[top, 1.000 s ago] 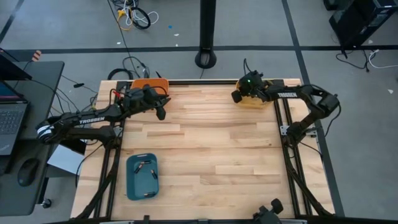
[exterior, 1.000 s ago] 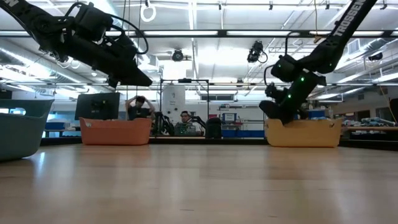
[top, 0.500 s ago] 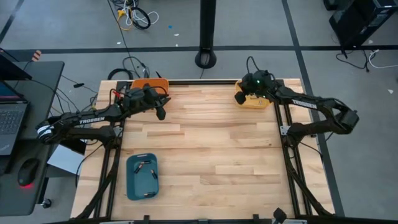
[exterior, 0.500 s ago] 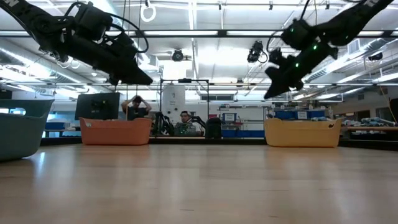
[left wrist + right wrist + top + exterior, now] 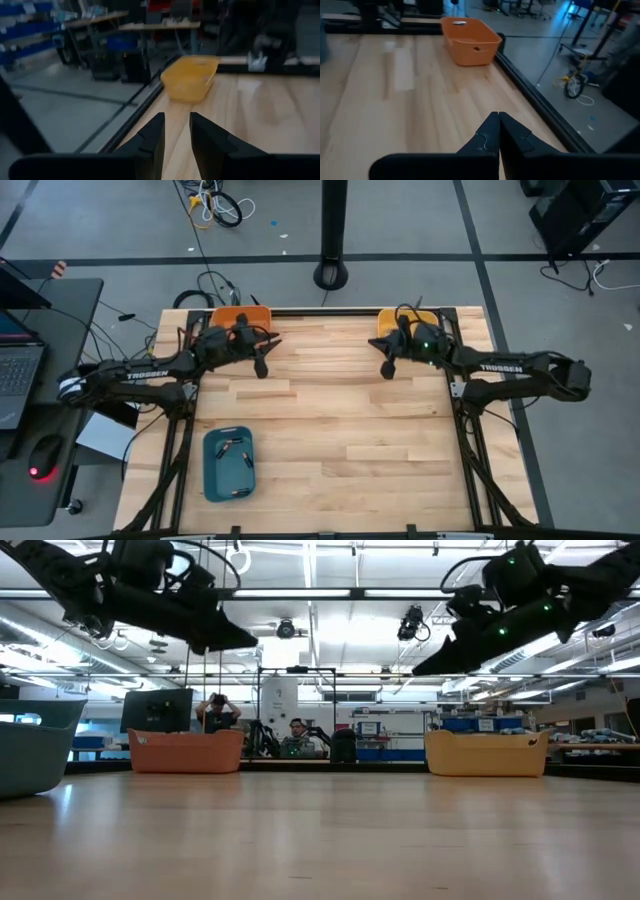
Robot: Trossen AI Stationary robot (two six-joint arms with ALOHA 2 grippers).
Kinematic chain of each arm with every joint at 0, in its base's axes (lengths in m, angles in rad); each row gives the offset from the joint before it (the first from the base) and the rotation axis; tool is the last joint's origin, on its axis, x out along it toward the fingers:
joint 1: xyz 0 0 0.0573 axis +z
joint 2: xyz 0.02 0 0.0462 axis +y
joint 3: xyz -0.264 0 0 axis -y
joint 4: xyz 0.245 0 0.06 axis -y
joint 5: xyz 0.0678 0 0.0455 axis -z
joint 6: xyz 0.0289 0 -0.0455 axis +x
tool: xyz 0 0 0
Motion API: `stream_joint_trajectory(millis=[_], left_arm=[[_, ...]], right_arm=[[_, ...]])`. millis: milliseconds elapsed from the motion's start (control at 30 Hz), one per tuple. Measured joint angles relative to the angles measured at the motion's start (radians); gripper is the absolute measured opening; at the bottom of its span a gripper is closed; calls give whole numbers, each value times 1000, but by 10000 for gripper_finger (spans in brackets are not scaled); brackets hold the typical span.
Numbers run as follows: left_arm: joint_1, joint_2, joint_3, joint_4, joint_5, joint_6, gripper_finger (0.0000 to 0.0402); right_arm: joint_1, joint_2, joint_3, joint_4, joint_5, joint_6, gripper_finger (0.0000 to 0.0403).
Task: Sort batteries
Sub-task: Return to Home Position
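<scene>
Several small batteries (image 5: pixel 233 448) lie in a teal tray (image 5: pixel 212 475) near the table's near-left corner. An orange tray (image 5: pixel 240 313) stands at the far left edge, and a yellow tray (image 5: pixel 392 322) at the far right. My left gripper (image 5: pixel 262 367) hovers beside the orange tray, its fingers (image 5: pixel 155 132) a little apart with nothing between them. My right gripper (image 5: pixel 385 369) hangs in the air on the near side of the yellow tray. Its fingers (image 5: pixel 492 131) are shut, and nothing shows between them.
Bare wooden table top (image 5: pixel 340 430) stretches between the trays. In the low view both grippers (image 5: pixel 250 640) (image 5: pixel 420 668) hang well above the table. People (image 5: pixel 220 712) sit in the room behind the far edge. A black post base (image 5: pixel 330 275) stands beyond the table.
My right gripper has come up out of the yellow tray, levelled out and moved toward the table's near edge, ending above the bare wood. My left gripper has risen a little and stayed beside the orange tray.
</scene>
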Motion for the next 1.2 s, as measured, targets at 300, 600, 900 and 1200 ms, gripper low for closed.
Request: stream_joint_trajectory(millis=[300, 600, 900, 1200], left_arm=[[-55, 11, 0, 76, 21, 25, 96], [-105, 3, 0, 70, 39, 51, 96], [-159, 3, 0, 53, 37, 55, 96], [-185, 3, 0, 78, 35, 58, 96]], right_arm=[[63, -56, -121, 106, -19, 0, 17], [69, -215, -235, 88, -19, 1, 13], [72, -375, -288, -7, -77, 54, 10], [133, -438, -290, -79, -78, 49, 8]])
